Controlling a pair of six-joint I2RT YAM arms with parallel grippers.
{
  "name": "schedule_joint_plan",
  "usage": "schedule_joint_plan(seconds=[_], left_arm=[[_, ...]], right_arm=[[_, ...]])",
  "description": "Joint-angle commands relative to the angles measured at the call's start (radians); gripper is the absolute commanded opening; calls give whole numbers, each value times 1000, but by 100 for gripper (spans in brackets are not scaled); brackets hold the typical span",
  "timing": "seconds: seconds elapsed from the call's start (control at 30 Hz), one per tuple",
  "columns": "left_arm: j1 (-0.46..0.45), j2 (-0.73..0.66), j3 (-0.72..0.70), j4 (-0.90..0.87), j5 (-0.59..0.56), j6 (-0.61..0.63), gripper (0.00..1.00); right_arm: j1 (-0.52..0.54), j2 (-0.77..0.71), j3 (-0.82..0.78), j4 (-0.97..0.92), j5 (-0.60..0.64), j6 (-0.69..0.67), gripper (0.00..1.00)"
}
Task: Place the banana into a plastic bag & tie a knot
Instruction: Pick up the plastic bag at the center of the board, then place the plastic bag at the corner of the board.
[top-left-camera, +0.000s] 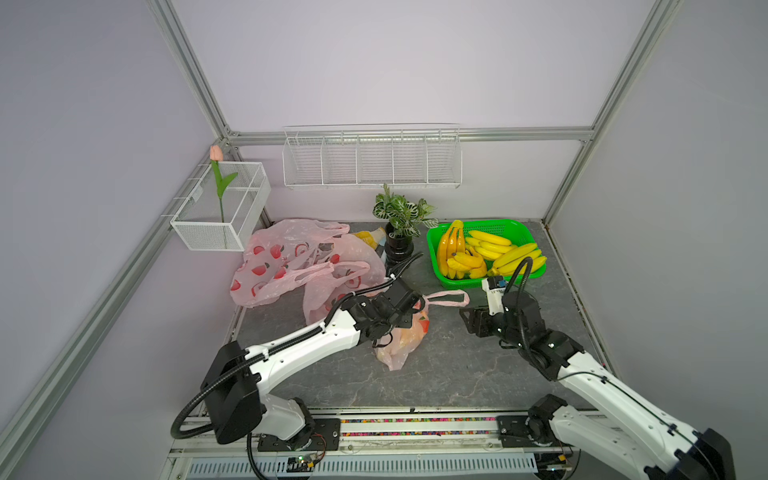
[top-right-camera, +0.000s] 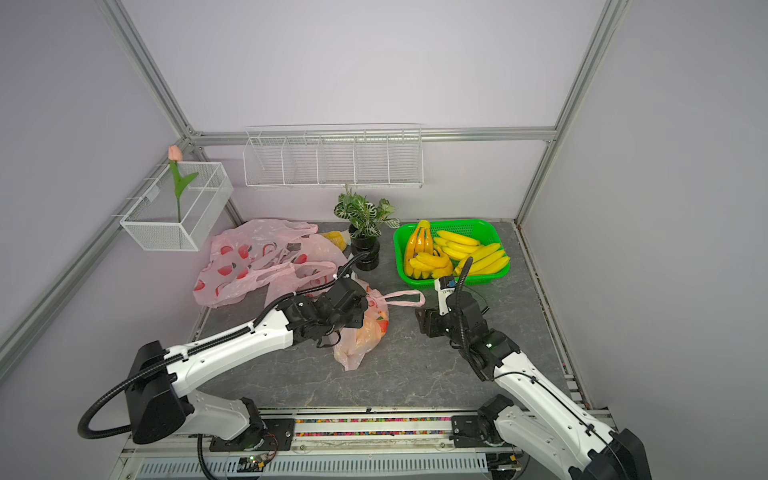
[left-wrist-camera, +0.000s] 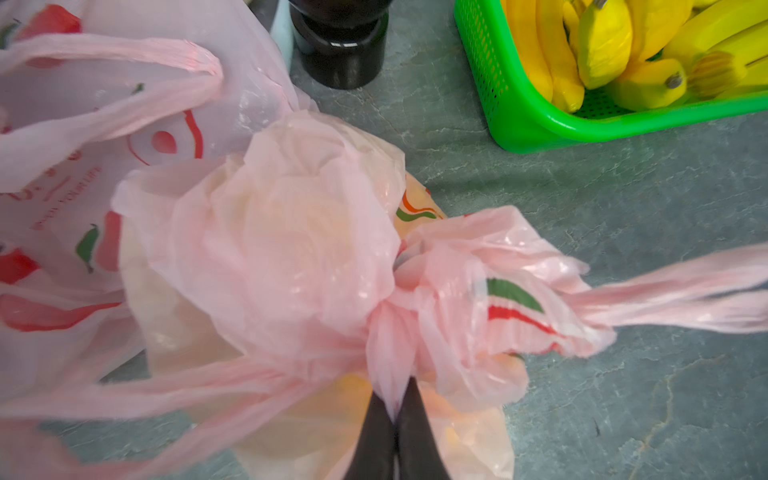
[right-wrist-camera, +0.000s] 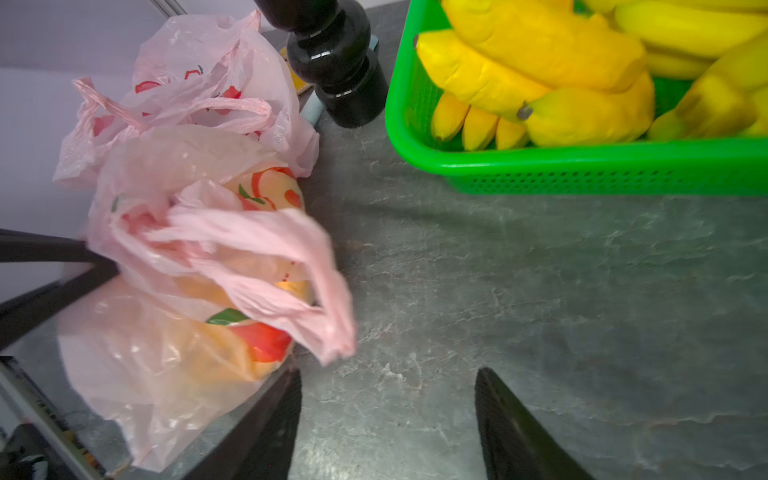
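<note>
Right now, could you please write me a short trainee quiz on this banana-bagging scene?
1. True or false: the left pincer is shut on plastic of the pink bag.
2. What holds the loose bananas? A) a cardboard box B) the green basket C) a blue bucket
3. Fill in: the right pincer stands ___, with nothing between its fingers.

Key: 1 true; 2 B; 3 open.
</note>
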Motion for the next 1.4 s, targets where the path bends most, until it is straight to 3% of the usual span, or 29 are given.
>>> schedule_joint_plan(seconds=[0.0, 0.2, 0.4, 0.5, 0.63, 0.8, 0.9, 1.03, 1.2, 1.3, 1.37], left_arm=[[-4, -151, 46, -121, -185, -3, 0], [48, -399, 49, -261, -347, -25, 0], [351, -501, 53, -386, -320, -6, 0], [575, -549, -4, -339, -213, 22, 0], [934, -587, -152, -190, 152, 33, 0], [1169, -547, -286, -96, 239, -8, 0], [1224, -517, -327, -22, 232, -26, 0], [1233, -420, -317, 41, 155, -18, 0], [1292, -349, -295, 84, 179, -22, 0], [1295, -334, -265, 67, 247, 25, 24], [1294, -345, -250, 47, 259, 38, 31]], right_arm=[[-47, -77, 12, -29, 41, -28, 86], [-111, -143, -25, -35, 77, -48, 98], [-122, -134, -42, -35, 81, -42, 95], [-125, -140, -45, -40, 92, -41, 93], [-128, -159, -58, -41, 87, -42, 92], [-133, -201, -87, -43, 96, -41, 92], [-137, -214, -94, -38, 95, -39, 91], [-137, -207, -100, -28, 85, -38, 91], [-140, -204, -102, -23, 81, -37, 91], [-140, -206, -102, -26, 83, -38, 91], [-141, -208, -101, -27, 83, -37, 91]])
